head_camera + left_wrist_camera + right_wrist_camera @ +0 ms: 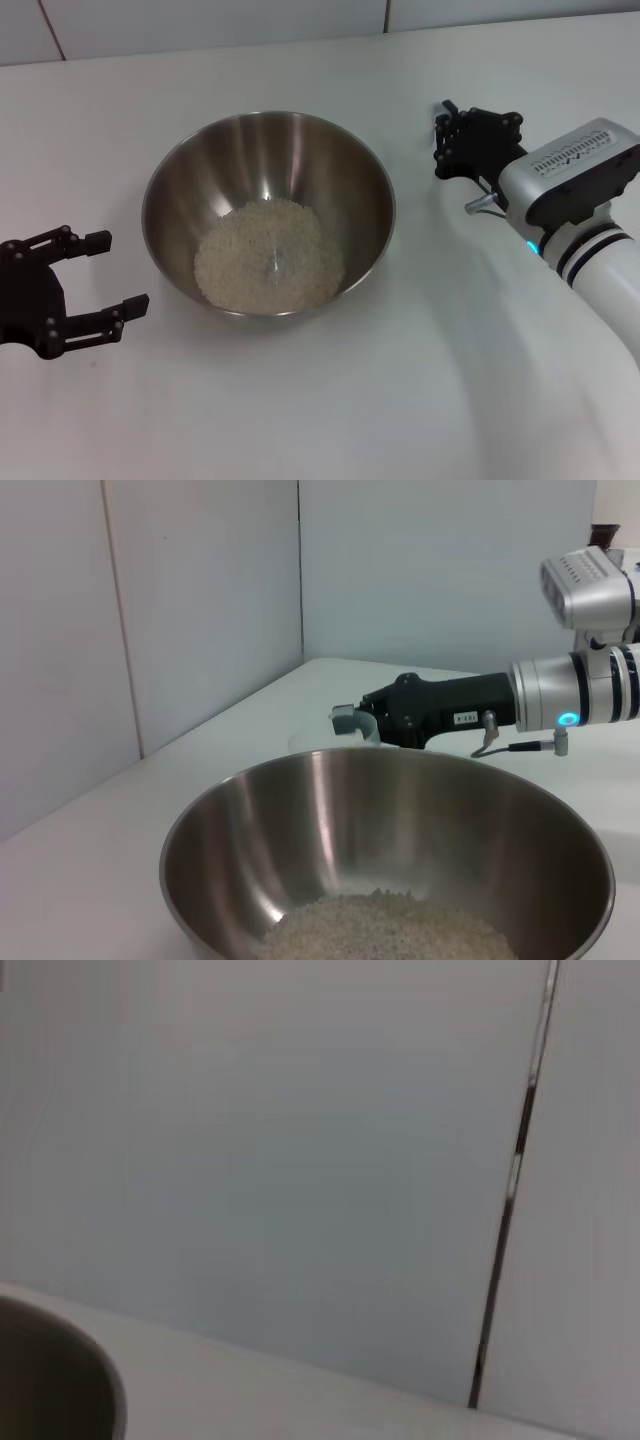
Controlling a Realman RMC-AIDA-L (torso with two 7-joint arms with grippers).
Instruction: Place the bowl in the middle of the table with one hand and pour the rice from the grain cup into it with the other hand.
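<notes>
Right gripper [447, 140], upper right of the head view, has its tip at the faint grain cup [345, 730] just beside the bowl [268, 212] – already holding rice [268, 255] mid-frame – so a careless retreat could clip its rim, while the left gripper [105, 275] idles spread at lower left

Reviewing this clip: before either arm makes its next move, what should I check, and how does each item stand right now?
1. Bowl near the middle of the table: ok.
2. Rice inside the bowl, no grains visible on the table around it: ok.
3. Left gripper clear of the bowl: ok, it sits open beside the rim, not touching.
4. Right gripper away from the bowl: ok, it is off to the bowl's right side.
5. Grain cup emptied and set down: cannot tell, only a hazy clear shape shows at the right gripper's tip.
6. Right gripper's grasp on the cup: cannot tell.
</notes>
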